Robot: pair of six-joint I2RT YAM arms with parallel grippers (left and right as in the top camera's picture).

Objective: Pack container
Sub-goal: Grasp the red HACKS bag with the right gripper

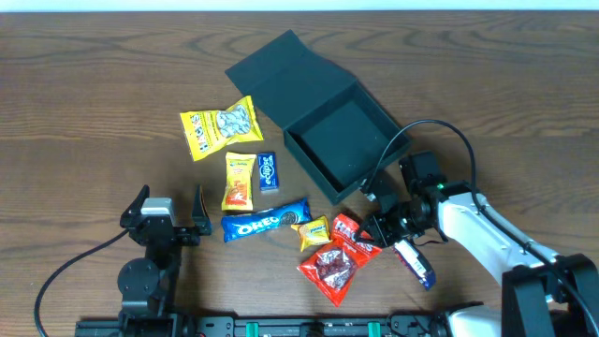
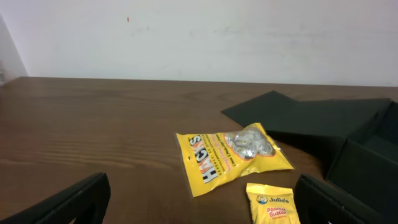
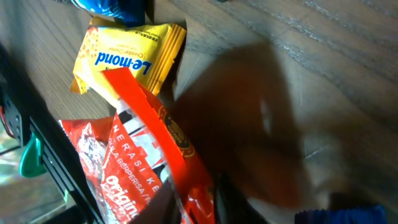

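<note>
Bench (image 1: 94, 75): dark wood, with snack packets scattered across the near half.

Container (image 1: 342, 139): lay open at centre-right, set diagonally to the bench edge. Lid flap (image 1: 281, 64) was folded flat on the far-left side. The cavity showed nothing inside.

Right tool (image 1: 372, 227): low over the packet cluster, just off the container's near corner. In the wrist view the jaws looked pinched together on the raised edge of a red wrapper (image 1: 354, 234). That view was blurred, so the grip was judged, not certain.

Left tool (image 1: 170, 202): jaws wide apart, holding nothing, parked at the near-left, well apart from the container.

Key relation: the container lay ahead of the right tool and a little to its left, near. The right arm was plainly the nearer one. The wrapper's long axis ran diagonally, roughly toward the container's near corner. The coming move would likely need a lift over the near wall, then a short carry forward.

Smaller items: a yellow Lemond packet (image 1: 314, 232) lay just beside the red wrapper, and could be dragged along.
</note>
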